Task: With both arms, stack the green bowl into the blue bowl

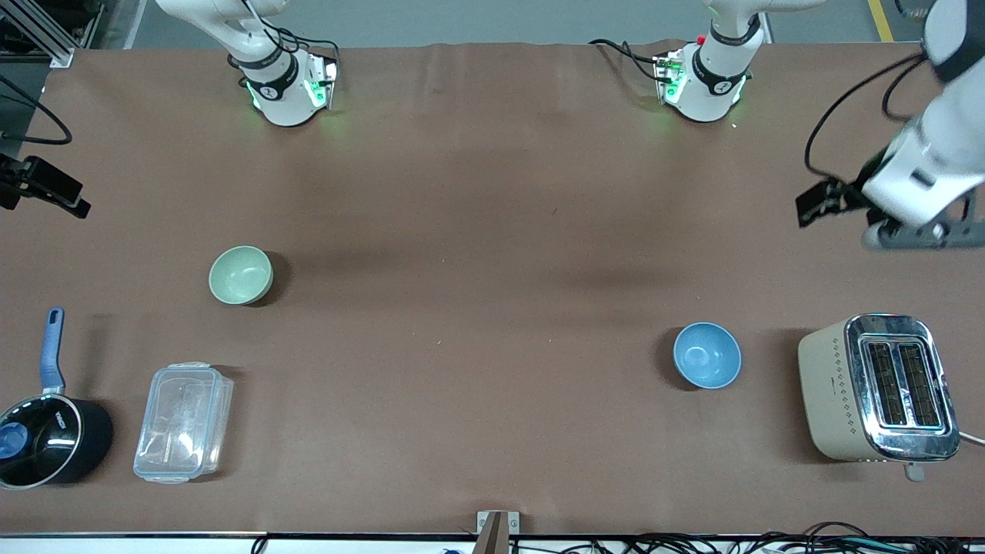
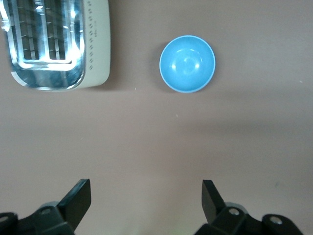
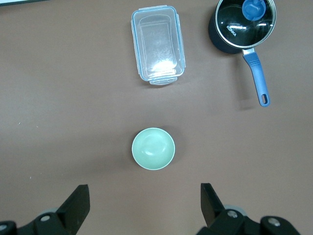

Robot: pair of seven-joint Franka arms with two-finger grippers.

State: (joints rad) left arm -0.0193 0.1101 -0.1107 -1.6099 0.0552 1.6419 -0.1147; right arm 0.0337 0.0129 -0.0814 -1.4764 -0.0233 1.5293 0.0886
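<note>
While nothing stacked yet: green bowl (image 1: 241, 275) alone on table (image 1: 477, 254) toward right arm's end, right hand (image 3: 143, 201) spread wide above it, empty. Blue bowl (image 1: 707, 355) beside toaster (image 1: 877, 387), left hand (image 2: 146, 197) released overhead. Whole pick-and-stack left.

Table cover: wide brown cloth (image 1: 492, 231), lightly creased near the top edge — it fills most of the frame.
Floor: grey strip (image 1: 492, 19) along the top, with a yellow line (image 1: 881, 19) at upper right.
Lower edge: black cables (image 1: 769, 542).
</note>
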